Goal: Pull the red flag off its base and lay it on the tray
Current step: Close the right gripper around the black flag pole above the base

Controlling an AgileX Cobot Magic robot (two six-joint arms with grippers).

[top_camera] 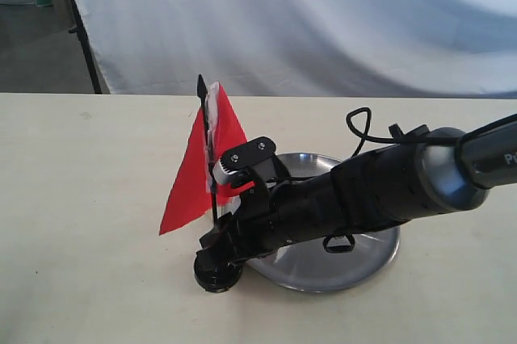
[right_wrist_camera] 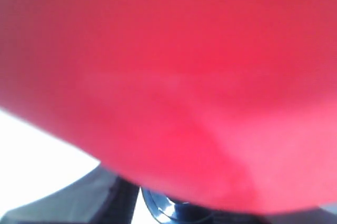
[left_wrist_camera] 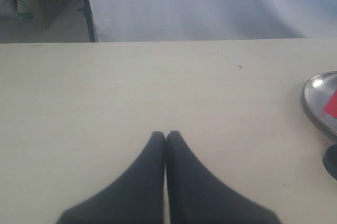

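The red flag (top_camera: pixel 194 174) stands upright on its thin black pole, seated in the small black base (top_camera: pixel 216 273) just left of the silver tray (top_camera: pixel 355 267). My right gripper (top_camera: pixel 220 239) reaches across the tray and sits low at the pole, just above the base. The arm and cloth hide its jaws. In the right wrist view the red flag's cloth (right_wrist_camera: pixel 184 66) fills almost everything, with one dark finger (right_wrist_camera: pixel 79 197) and the glossy base (right_wrist_camera: pixel 163 207) below it. My left gripper (left_wrist_camera: pixel 166 135) is shut and empty over bare table, well clear of the tray's rim (left_wrist_camera: pixel 316 103).
The pale table (top_camera: pixel 81 223) stretches left of the flag and in front of the tray. A white cloth backdrop (top_camera: pixel 323 21) hangs behind the far edge. A black cable (top_camera: pixel 359 130) loops above the right arm.
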